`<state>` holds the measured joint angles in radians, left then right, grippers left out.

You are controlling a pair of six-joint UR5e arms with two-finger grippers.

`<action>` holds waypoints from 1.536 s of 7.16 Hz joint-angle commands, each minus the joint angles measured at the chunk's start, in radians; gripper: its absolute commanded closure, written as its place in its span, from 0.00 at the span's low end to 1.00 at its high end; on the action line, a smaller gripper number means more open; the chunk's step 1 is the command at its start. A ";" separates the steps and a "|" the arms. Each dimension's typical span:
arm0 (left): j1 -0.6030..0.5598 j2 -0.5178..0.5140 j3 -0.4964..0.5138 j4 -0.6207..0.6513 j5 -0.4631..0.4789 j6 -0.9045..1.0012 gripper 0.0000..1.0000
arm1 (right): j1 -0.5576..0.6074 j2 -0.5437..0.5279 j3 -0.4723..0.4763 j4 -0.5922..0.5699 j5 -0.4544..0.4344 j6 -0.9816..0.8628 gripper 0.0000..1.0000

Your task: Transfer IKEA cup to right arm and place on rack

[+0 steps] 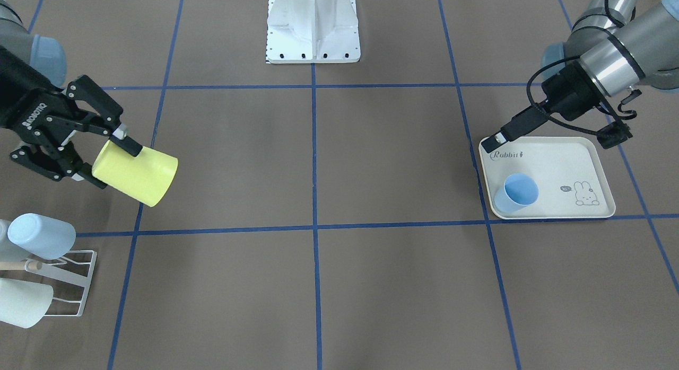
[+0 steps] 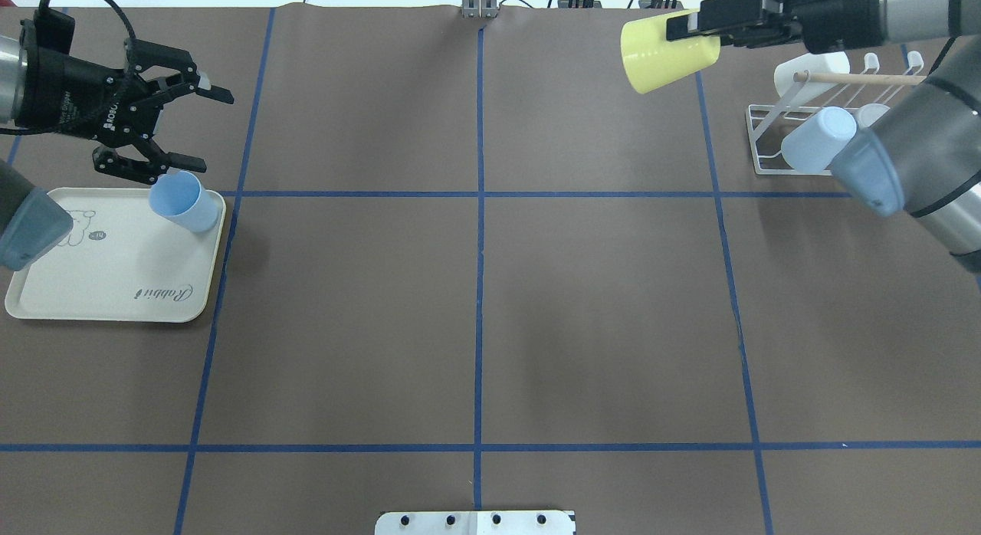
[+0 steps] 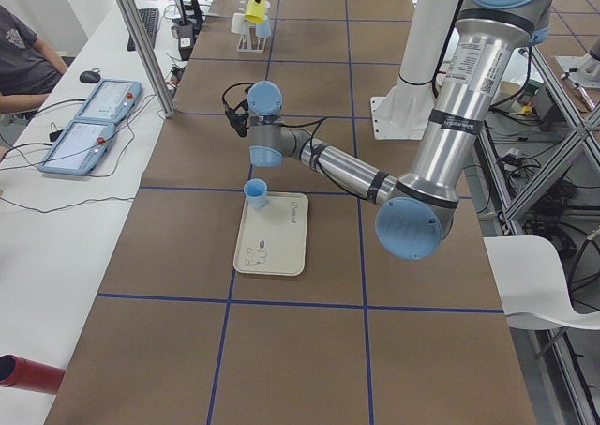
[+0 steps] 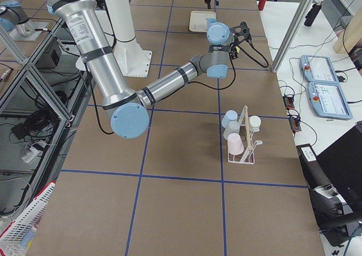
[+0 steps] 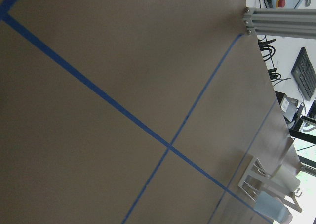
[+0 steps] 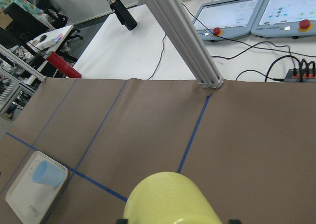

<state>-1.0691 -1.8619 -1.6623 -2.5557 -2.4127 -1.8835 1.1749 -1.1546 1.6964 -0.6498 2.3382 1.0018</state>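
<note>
Right arm point(image 2: 843, 14) has the yellow cup point(image 1: 139, 175) clamped in its jaws, closed on the cup's narrow end. The cup's lying sideways in the air w/ the wide end pointing back toward the table's middle. It's up over the far edge of the table, near the rack point(image 2: 851, 79) but not touching it.

The rack sits by that far edge toward the right end. It's already carrying a pale blue cup point(image 2: 818, 140) & a white cup point(image 2: 805, 69) on the prongs. In the overhead view the arm's elbow covers part of it, so can't tell what's on the rest.

Over at the left end there's the cream rabbit tray point(image 2: 115, 290) w/ a blue cup point(image 2: 182, 201) standing upright in its corner. Left arm point(image 2: 69, 98) hangs just beside that cup, jaws spread wide, nothing in them.

White base plate point(image 1: 313, 25) is mid-table at the robot's edge. Blue tape grid point(image 1: 314, 147) runs all over the brown table point(image 1: 371, 285).
</note>
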 commanded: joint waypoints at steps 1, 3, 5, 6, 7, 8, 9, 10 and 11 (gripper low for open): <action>-0.014 0.032 -0.002 0.187 0.093 0.285 0.00 | 0.124 0.000 0.017 -0.276 0.061 -0.290 0.88; -0.014 0.032 -0.049 0.434 0.215 0.545 0.00 | 0.190 -0.002 0.014 -0.528 0.046 -0.566 0.89; 0.000 0.062 -0.102 0.541 0.305 0.615 0.00 | 0.236 0.019 -0.003 -0.823 -0.025 -0.965 0.90; 0.003 0.075 -0.102 0.545 0.305 0.630 0.00 | 0.238 0.030 -0.079 -0.836 -0.045 -1.027 0.92; 0.003 0.084 -0.102 0.561 0.305 0.694 0.00 | 0.242 0.085 -0.206 -0.832 -0.045 -1.042 0.92; 0.001 0.086 -0.123 0.631 0.313 0.743 0.00 | 0.264 0.143 -0.325 -0.835 -0.043 -1.087 0.92; 0.001 0.089 -0.141 0.647 0.328 0.750 0.00 | 0.261 0.173 -0.395 -0.834 -0.043 -1.094 0.92; 0.001 0.098 -0.149 0.649 0.330 0.750 0.00 | 0.259 0.187 -0.441 -0.832 -0.042 -1.091 0.92; 0.001 0.099 -0.152 0.649 0.330 0.750 0.00 | 0.246 0.182 -0.467 -0.831 -0.042 -1.092 0.92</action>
<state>-1.0675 -1.7671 -1.8069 -1.9122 -2.0858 -1.1372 1.4302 -0.9801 1.2780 -1.4818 2.2959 -0.0870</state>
